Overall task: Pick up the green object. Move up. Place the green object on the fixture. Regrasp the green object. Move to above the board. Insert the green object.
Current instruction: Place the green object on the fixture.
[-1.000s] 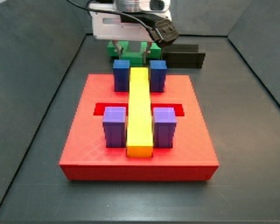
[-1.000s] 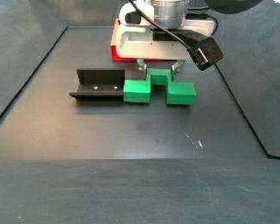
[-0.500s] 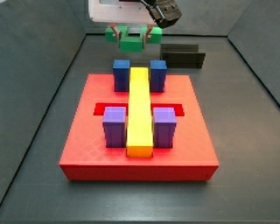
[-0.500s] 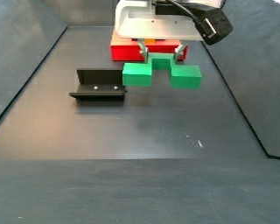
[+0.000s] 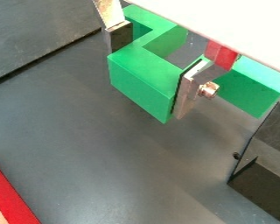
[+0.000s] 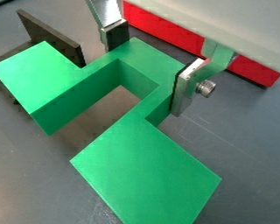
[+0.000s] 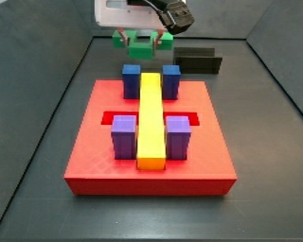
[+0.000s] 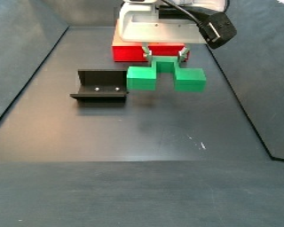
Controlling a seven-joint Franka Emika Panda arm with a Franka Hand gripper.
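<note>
The green object [image 8: 142, 78] is a bright green block with two thick arms. It hangs above the dark floor behind the board, beside the fixture. My gripper [image 8: 163, 60] is shut on its narrow middle bridge. In both wrist views the silver fingers press on either side of that bridge, gripper [image 5: 154, 61], gripper [image 6: 152, 59], with the green object [image 5: 143, 79] [image 6: 143, 162] spreading out below them. In a side view the gripper [image 7: 143, 36] holds the green object [image 7: 143, 42] beyond the far edge of the red board [image 7: 103, 163]. The dark fixture [image 8: 99, 86] stands on the floor beside the held piece.
The board [image 8: 163, 51] carries blue pegs [image 7: 132, 76], purple pegs [image 7: 124, 138] and a long yellow bar [image 7: 151, 118]. The fixture [image 7: 199, 60] sits behind the board's far right corner and shows as a dark bracket, fixture [image 6: 49, 37]. Sloping dark walls enclose the floor.
The gripper has risen with the green object, which was down at floor level a second ago. Since half a second ago it has barely moved.
</note>
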